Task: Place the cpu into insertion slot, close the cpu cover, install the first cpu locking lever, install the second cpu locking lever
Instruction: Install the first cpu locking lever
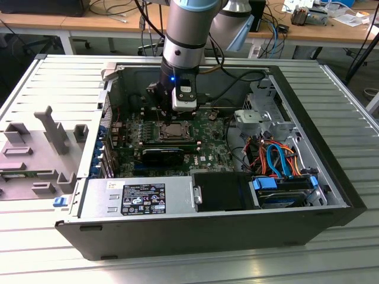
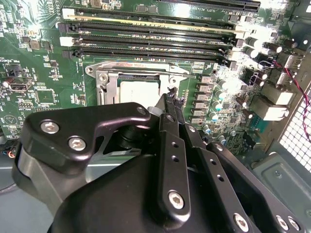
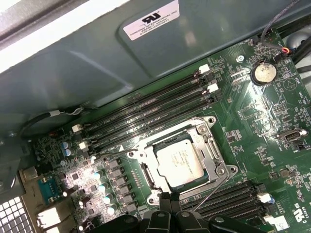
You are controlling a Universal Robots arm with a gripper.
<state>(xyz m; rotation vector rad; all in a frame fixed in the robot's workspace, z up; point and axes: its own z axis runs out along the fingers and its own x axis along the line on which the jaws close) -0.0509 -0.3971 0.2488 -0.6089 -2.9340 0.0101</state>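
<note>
Computer case [image 1: 331, 177]: open tower lying on its side on a ribbed metal table [image 1: 47, 77]; its walls hem the arm in, so a wide swing could strike them.
Arm [image 1: 185, 35]: reaches straight down into the case, over the board's socket area.
Motherboard [image 3: 252, 111]: green, lying flat in the case; long black memory slots [image 3: 155, 109] run just beside the socket, and a stray sideways push could scrape them.
Gripper [image 3: 170, 209]: black fingers appear drawn together with nothing between them; the tips sit at the socket's edge, near a thin wire lever [image 3: 211, 191].
Cpu cover [image 3: 209, 145]: silvery frame lying down around the chip, its window leaving the chip's top bare.
Insertion slot [image 3: 148, 172]: occupied; the metal rim shows around the chip.
Cpu [image 3: 179, 161]: seated in the slot, silver top up, appearing flat and square to the frame.
Locking levers: thin wires along the socket's sides; whether either is hooked cannot be told.
Risk: the fingertips could slip off so thin a wire and jab nearby board components; a lever let go short of its hook could spring back up and leave the cover loose.
</note>
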